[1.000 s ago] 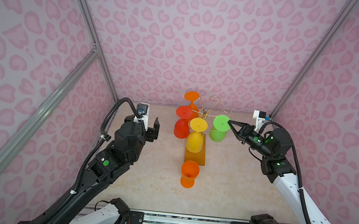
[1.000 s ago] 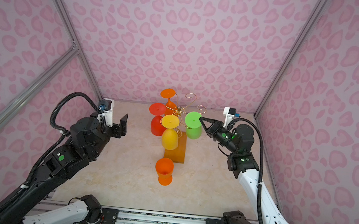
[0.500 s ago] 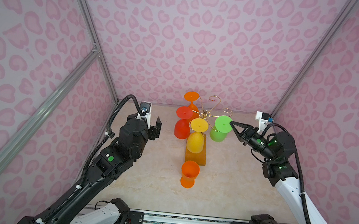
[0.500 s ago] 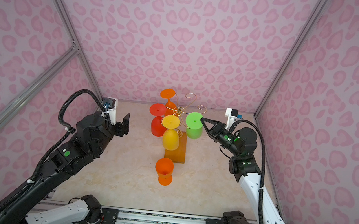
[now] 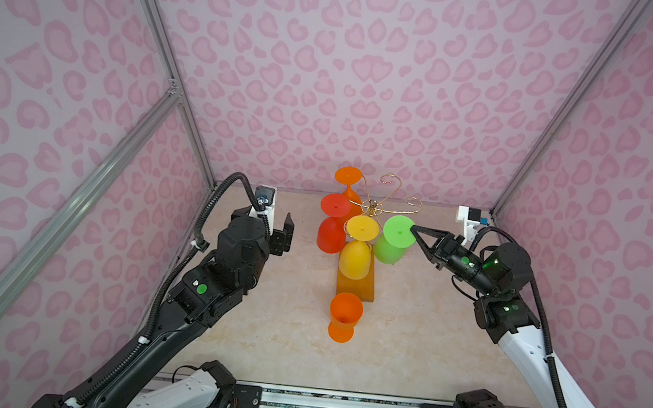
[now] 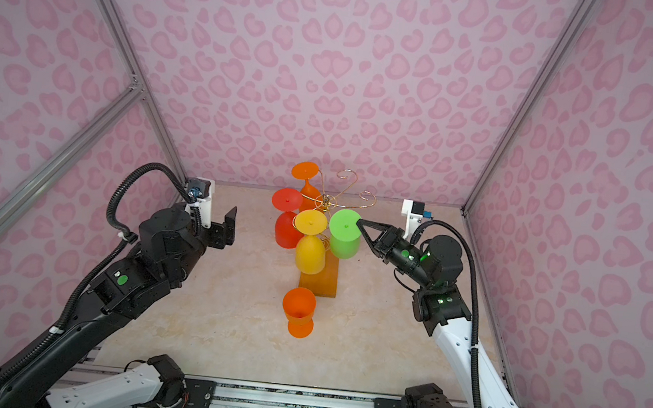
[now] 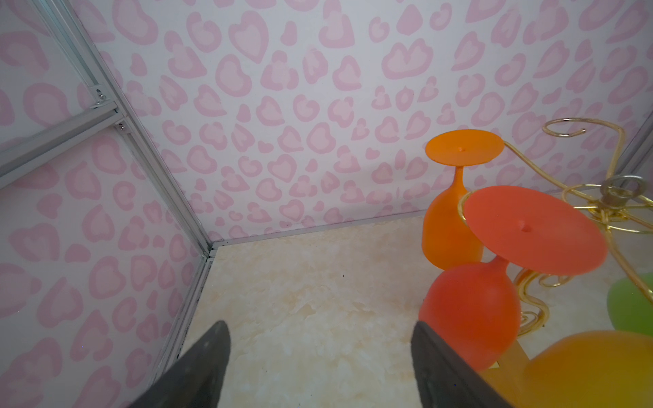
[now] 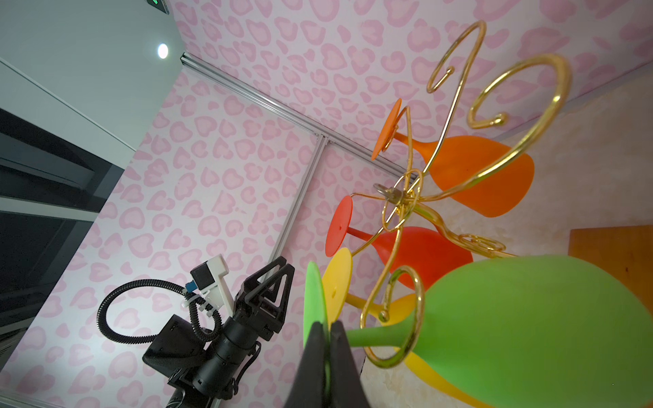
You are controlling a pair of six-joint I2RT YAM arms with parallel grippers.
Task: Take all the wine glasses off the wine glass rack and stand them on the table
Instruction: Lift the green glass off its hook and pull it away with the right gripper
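Note:
A green wine glass (image 5: pixel 393 242) (image 6: pixel 344 236) (image 8: pixel 530 318) hangs upside down on the right side of the wine glass rack (image 5: pixel 372 208) (image 6: pixel 327 202) (image 8: pixel 397 196), a gold wire stand on an amber wooden base (image 5: pixel 353 287). Its stem sits inside a curled gold arm end. My right gripper (image 5: pixel 414 228) (image 6: pixel 360 221) (image 8: pixel 327 328) is shut on the rim of the green foot disc. My left gripper (image 7: pixel 319 328) (image 5: pixel 280 227) is open and empty, left of the rack, next to the red glass (image 7: pixel 470 314).
Also hanging upside down on the rack are an orange glass (image 5: pixel 349 176) at the back, a red one (image 5: pixel 332 231) on the left and a yellow one (image 5: pixel 356 258) in front. Another orange glass (image 5: pixel 345 316) stands upright on the floor before the base. Patterned walls close three sides.
My left arm has crept forward toward the rack. The right arm's body has shifted slightly back while its gripper stays shut on the green foot; the glasses have not visibly moved.

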